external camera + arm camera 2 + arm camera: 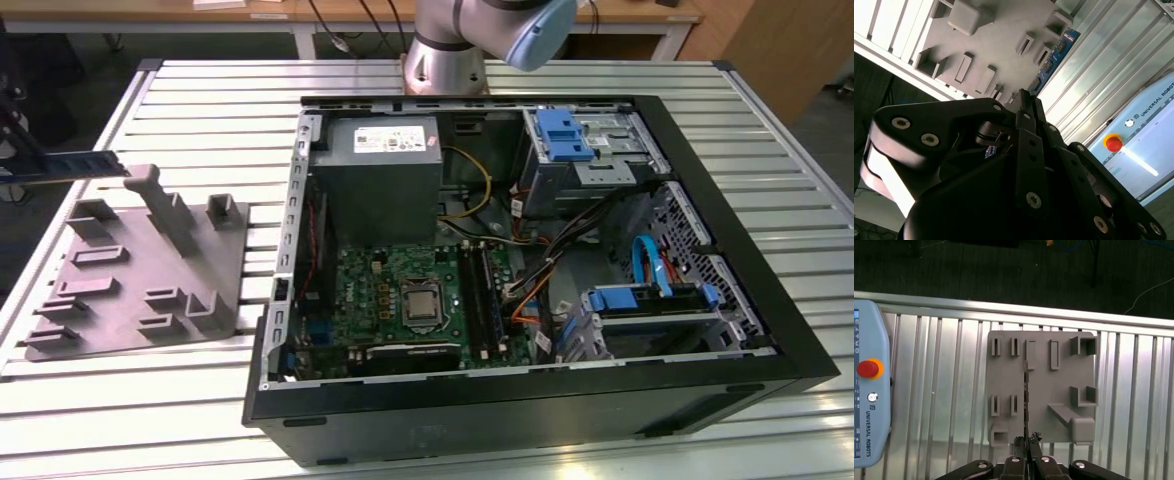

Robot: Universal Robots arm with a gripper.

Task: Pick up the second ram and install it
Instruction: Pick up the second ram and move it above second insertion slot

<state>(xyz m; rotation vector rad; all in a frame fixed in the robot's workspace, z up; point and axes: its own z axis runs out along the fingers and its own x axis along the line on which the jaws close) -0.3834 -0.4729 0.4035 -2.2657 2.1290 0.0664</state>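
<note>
First wrist view: tool (pixel 1026 441) holds second ram (pixel 1025 397) over tray (pixel 1046 390).

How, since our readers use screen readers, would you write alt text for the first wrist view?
The tool grips the second ram, seen edge-on as a thin dark line in front of the grey holder tray. The tray lies on a slatted metal table beside a pale blue pendant with a red button.
</note>
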